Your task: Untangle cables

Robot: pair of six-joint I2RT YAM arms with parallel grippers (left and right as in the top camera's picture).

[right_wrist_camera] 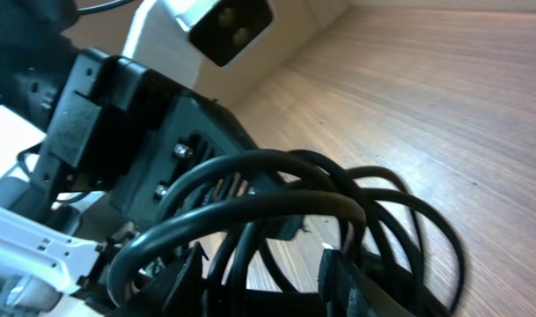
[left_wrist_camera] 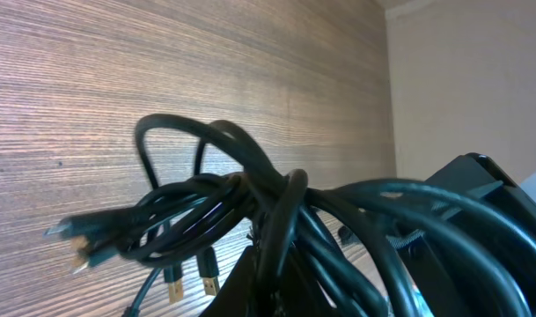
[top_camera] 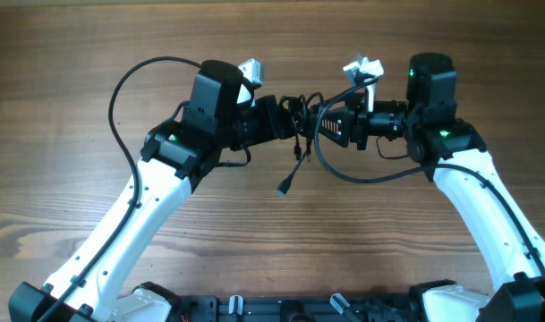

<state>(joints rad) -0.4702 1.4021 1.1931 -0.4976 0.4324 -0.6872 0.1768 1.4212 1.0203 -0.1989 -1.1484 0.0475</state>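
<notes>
Between left claw (top_camera: pixel 285 114) and right claw (top_camera: pixel 317 122), the cables (top_camera: pixel 300 105) hang tangled.

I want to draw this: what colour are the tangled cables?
The cables are black, clearest in the left wrist view.

The cables (left_wrist_camera: pixel 276 204) are gleaming with glossy, smooth black plastic sheathing, while the tabletop (top_camera: pixel 66 54) is showing matt, finely grained brown wood.
</notes>
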